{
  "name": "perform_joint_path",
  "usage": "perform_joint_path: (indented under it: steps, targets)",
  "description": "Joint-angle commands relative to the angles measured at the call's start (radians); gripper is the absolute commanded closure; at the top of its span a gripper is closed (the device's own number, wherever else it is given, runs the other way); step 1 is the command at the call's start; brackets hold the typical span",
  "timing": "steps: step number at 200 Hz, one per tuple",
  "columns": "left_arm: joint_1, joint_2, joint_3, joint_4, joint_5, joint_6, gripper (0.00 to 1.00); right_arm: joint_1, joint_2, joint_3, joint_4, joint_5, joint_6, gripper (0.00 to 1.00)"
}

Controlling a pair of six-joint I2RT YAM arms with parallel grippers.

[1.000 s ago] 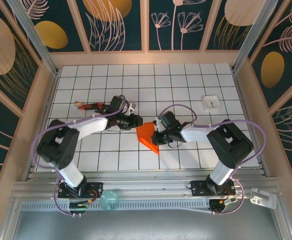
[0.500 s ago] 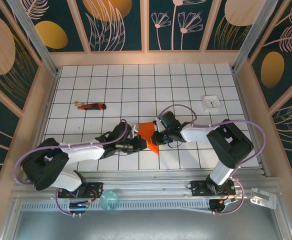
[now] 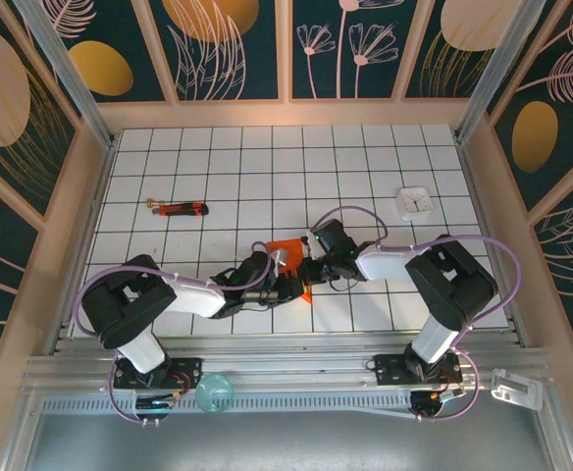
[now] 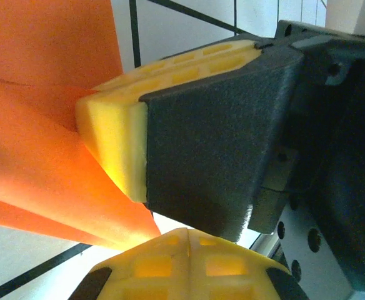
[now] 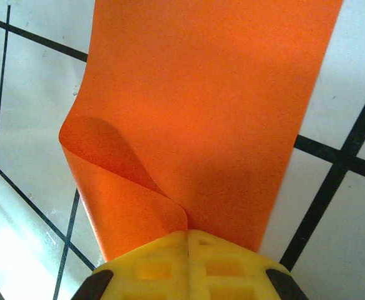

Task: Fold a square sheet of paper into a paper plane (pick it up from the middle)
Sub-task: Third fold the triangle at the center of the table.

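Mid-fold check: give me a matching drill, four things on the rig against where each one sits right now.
Things:
1. orange paper sheet
2. red-and-black tool
3. white square object
4. teal round object

Places:
A. right side of the table, towards the far end
B. on the front rail, beside the left arm's base
C. clamped in the shut right end effector, mid-table
D. left part of the table, lying apart from both arms

Pairs: 1-C, 2-D, 3-A, 4-B
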Motion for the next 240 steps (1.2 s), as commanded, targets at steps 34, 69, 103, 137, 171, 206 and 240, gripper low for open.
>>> perform_joint_path:
  steps: [34,69,103,137,171,206,240]
  targets:
    - [-0.016,0.078,0.007,0.068,-0.029,-0.041,1.0,-0.016,0.062,-0.059,-0.097,0.083,-0.014,1.0]
    - [-0.024,0.117,0.028,0.074,-0.006,-0.043,1.0,-0.018,0.066,-0.058,-0.094,0.076,-0.01,1.0]
    - [-0.033,0.135,0.033,0.042,0.0,-0.042,1.0,-0.018,0.072,-0.052,-0.099,0.075,-0.012,1.0]
    - [-0.049,0.146,0.038,0.035,0.005,-0.044,1.0,-0.018,0.073,-0.058,-0.098,0.075,-0.007,1.0]
    - [-0.05,0.084,0.011,0.047,-0.01,-0.049,1.0,-0.018,0.067,-0.057,-0.097,0.074,-0.007,1.0]
    - [-0.005,-0.111,-0.089,0.033,-0.033,-0.05,1.0,-0.019,0.061,-0.039,-0.101,0.055,-0.016,1.0]
    - [0.179,-0.284,-0.107,-0.141,-0.045,0.024,1.0,-0.019,0.064,-0.038,-0.093,0.047,-0.016,1.0]
